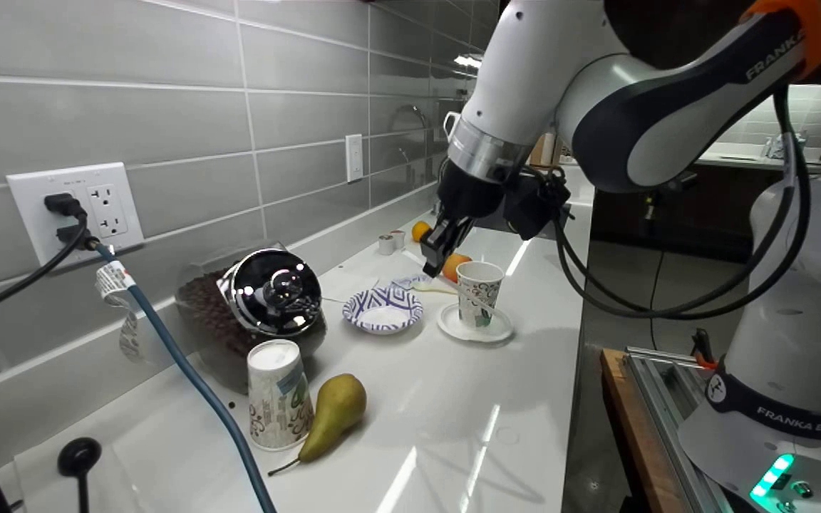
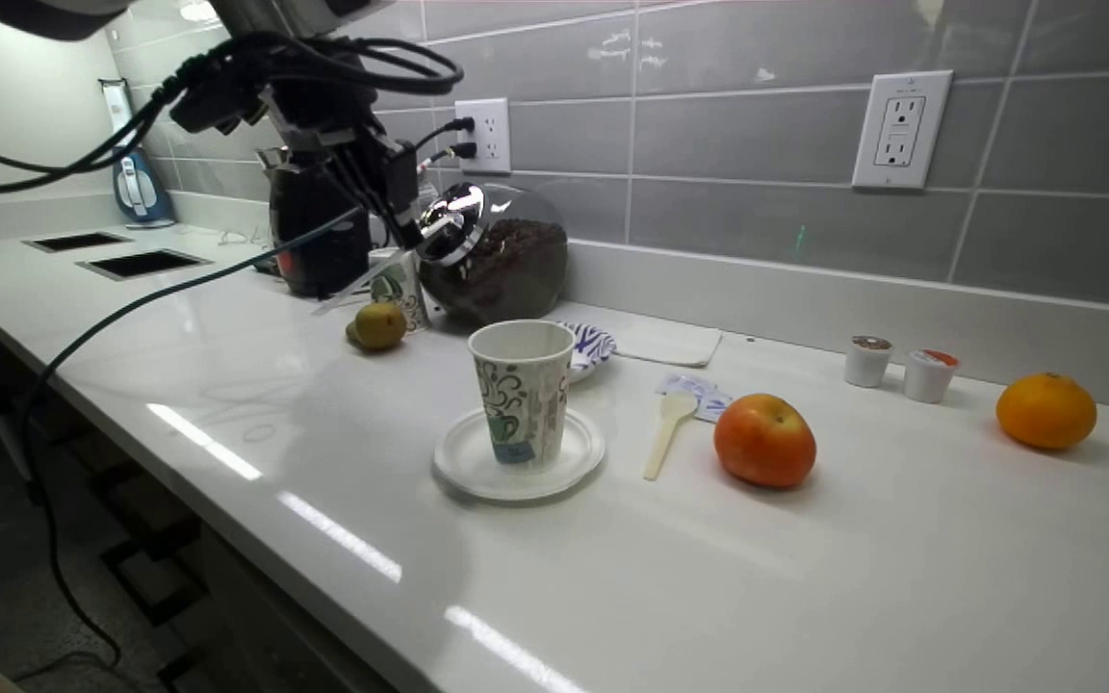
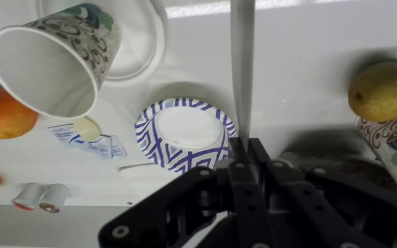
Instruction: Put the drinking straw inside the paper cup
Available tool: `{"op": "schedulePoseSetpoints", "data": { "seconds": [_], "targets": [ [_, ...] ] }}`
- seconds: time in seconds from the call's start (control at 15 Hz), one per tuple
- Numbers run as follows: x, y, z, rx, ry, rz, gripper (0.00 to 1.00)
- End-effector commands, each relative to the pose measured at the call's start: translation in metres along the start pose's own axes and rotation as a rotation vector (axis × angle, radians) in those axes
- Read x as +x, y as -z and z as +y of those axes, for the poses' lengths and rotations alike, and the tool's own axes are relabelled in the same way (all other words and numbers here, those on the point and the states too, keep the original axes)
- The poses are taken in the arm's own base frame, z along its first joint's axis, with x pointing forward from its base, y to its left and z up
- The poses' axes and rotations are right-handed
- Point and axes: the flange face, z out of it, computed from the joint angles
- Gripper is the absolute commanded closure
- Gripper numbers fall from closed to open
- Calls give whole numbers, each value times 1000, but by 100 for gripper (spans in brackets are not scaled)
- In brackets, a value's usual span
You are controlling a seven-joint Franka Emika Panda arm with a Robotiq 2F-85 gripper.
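Because the black end effector [image 3: 245,142] pinches a slim translucent straw [image 3: 243,69], transfer seems in hand; next, probably swing towards the upright white tapered paper cup [image 3: 72,50], wrist-view 10 o'clock.

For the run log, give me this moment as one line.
gripper: closed on drinking straw; patterned paper cup: upright on white plate; straw: aloft, outside cup; insertion: not done

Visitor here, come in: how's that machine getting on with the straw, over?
Jaws shut on drinking straw. Straw not yet in paper cup, upright on white plate. Cup open at top, nothing seen covering it.
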Motion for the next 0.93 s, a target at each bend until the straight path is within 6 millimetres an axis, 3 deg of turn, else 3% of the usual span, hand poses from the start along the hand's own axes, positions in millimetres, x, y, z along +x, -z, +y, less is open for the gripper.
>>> {"op": "schedulePoseSetpoints", "data": {
  "seconds": [0.0, 0.07, 0.13, 0.27, 0.47, 0.87],
  "targets": [
    [5, 49, 34, -77, -87, 145, 98],
    [10, 61, 48, -85, -129, 166, 98],
    [7, 36, 28, -43, -68, 104, 93],
    [14, 56, 44, -59, -107, 146, 93],
    [15, 58, 50, -74, -134, 160, 98],
    [23, 54, 94, -174, -248, 171, 98]
  ]
}}
